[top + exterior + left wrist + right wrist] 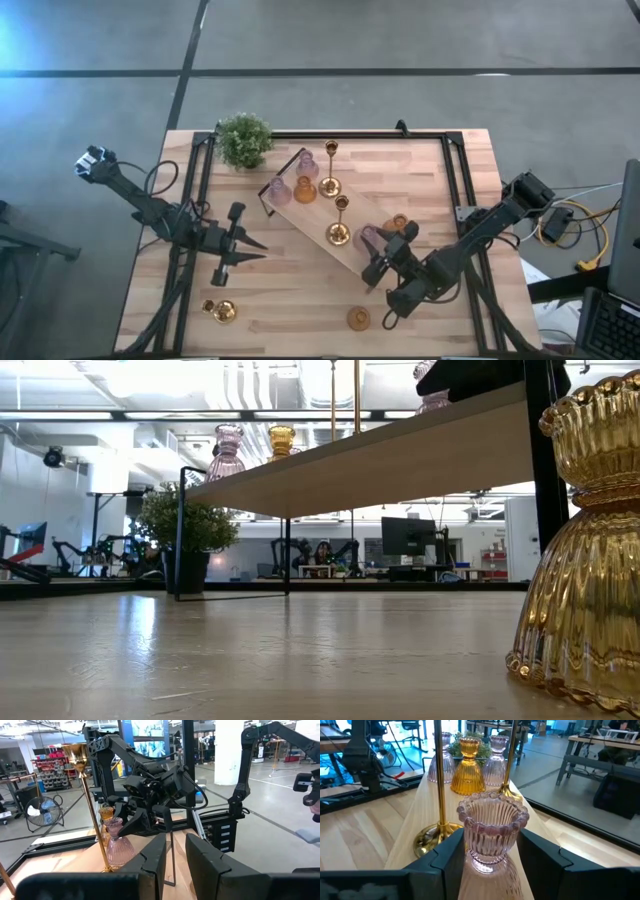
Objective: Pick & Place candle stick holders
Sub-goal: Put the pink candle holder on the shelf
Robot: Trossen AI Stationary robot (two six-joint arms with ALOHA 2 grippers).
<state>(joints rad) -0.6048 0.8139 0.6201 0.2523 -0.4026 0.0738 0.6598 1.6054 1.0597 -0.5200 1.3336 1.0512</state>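
The pink ribbed glass holder (492, 832), base hidden, stood between the right gripper's (490, 857) released jaws; the left gripper (174, 865) held nothing, jaws narrowly parted.

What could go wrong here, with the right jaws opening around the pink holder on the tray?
1. The right gripper flanks the pink glass holder closely; a crooked retreat could tip it.
2. A gold candlestick stands on the tray right beside it, thin-stemmed and easily knocked.
3. The holder sits near the tray's end, so a nudge could push it off.
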